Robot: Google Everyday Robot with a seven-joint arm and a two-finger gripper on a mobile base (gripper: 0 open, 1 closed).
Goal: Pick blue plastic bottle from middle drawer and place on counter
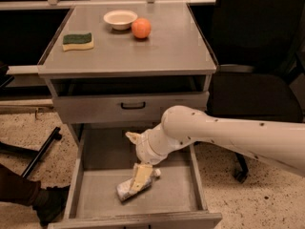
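Lying beneath gripper [141, 177]: blue plastic bottle [125, 189]

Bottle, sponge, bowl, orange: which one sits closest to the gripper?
The bottle, lying on its side in the open drawer right at the gripper; the sponge, bowl and orange sit up on the counter.

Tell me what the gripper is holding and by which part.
Cannot be told. The gripper is low in the middle drawer, over the midsection of the blue plastic bottle lying on its floor; a grasp is not visible.
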